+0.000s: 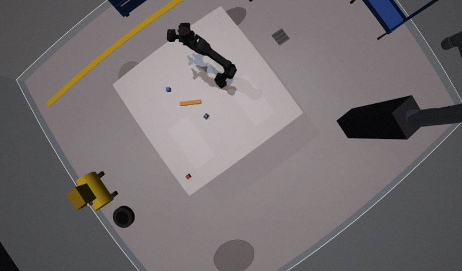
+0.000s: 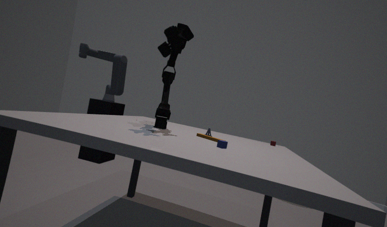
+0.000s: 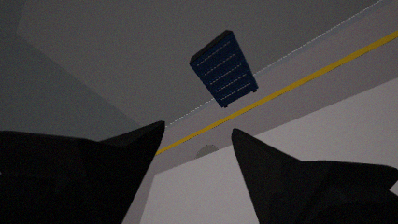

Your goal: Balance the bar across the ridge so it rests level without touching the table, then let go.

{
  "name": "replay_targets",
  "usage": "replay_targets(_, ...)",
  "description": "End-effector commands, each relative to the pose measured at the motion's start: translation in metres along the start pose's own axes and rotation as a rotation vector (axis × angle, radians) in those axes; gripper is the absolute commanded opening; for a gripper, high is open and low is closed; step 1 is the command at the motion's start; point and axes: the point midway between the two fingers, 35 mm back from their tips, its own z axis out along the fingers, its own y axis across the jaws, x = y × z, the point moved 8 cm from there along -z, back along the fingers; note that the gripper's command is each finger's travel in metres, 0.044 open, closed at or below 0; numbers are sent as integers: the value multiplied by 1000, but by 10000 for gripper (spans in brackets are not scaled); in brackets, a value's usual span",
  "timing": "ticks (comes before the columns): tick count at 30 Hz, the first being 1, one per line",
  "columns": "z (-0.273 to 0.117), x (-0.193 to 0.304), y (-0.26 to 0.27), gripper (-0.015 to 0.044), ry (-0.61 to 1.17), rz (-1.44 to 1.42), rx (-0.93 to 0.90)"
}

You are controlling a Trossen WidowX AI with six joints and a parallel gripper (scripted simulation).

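The orange bar lies flat on the white table. The small grey ridge stands apart from the bar, a little off its right end in the top view; nothing rests on it. My gripper is open, with nothing between its two dark fingers in the wrist view. It is held high above the table, well away from the bar and the ridge. Neither of them shows in the wrist view. The fingers are hard to make out in the top and exterior views.
A blue cube stands near the bar's left end in the top view. A red cube stands near a far table corner. Beyond the table are a blue cabinet and another robot arm on a black pedestal.
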Motion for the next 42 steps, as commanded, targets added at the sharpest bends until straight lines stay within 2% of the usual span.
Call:
replay_targets(1, 13, 25, 5, 315, 106, -51, -2)
replay_targets(11, 39, 88, 19, 315, 365, -220, -3)
replay_targets(21, 48, 158, 31, 315, 616, -409, -16)
replay_targets(31, 41, 229, 37, 315, 856, -613, -36)
replay_targets(42, 17, 305, 35, 315, 1104, -853, -60)
